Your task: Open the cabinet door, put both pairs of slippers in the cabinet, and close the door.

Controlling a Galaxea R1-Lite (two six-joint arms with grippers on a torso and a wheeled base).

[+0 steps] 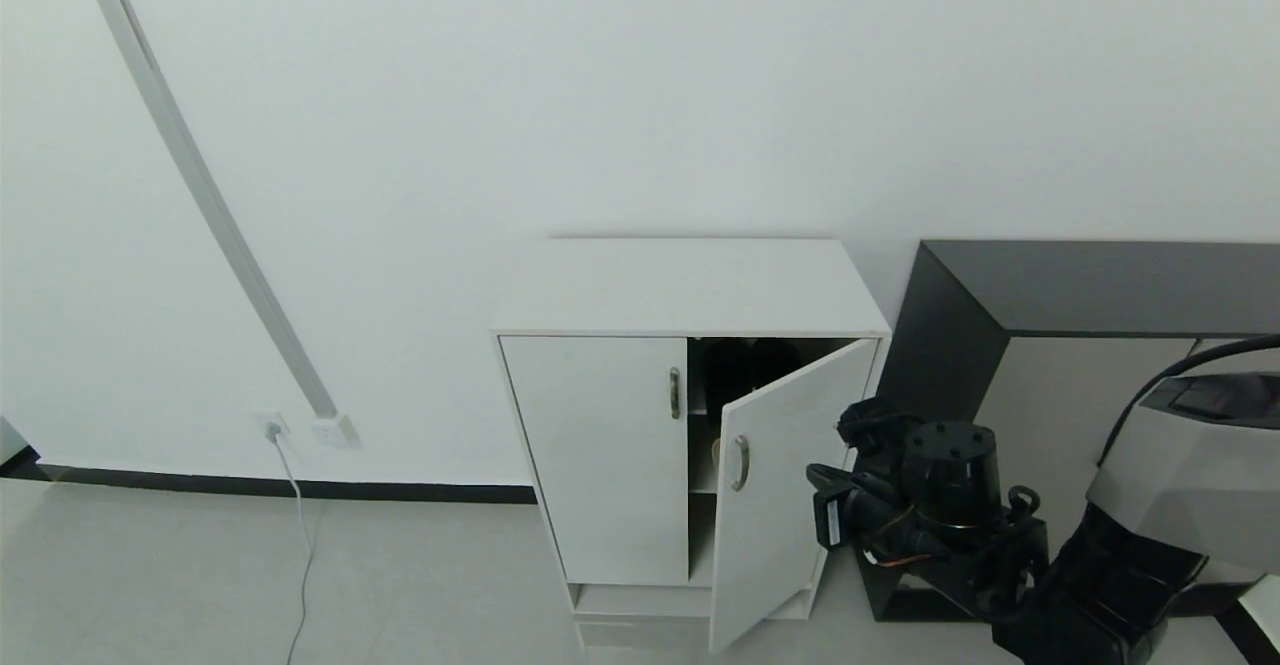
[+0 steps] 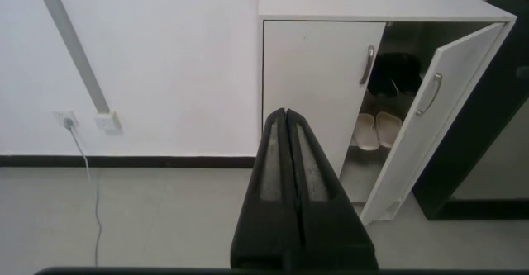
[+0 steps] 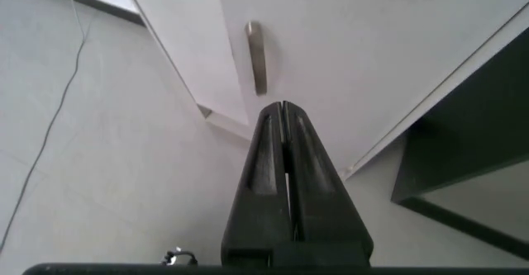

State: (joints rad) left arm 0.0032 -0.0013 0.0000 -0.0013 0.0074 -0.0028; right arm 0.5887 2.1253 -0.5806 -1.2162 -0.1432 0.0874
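Right gripper point(image 3: 283, 108), fingers pinched together, is hovering at the half-open door's point(image 1: 790, 485) outer face near the handle point(image 3: 257, 56), probably to push it shut, since the dark pair point(image 2: 397, 64) and light pair point(image 2: 376, 130) are sitting on the cabinet's point(image 1: 690, 285) shelves; left gripper point(image 2: 285, 114) is idling closed.

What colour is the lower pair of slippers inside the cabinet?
Off-white slippers; the left wrist view shows them best.

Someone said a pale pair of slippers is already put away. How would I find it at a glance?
Find the white cabinet against the wall, whose right door stands ajar. In the gap behind that door, the pale slippers lie side by side on a shelf. The dark slippers on the shelf above are black; these are cream.
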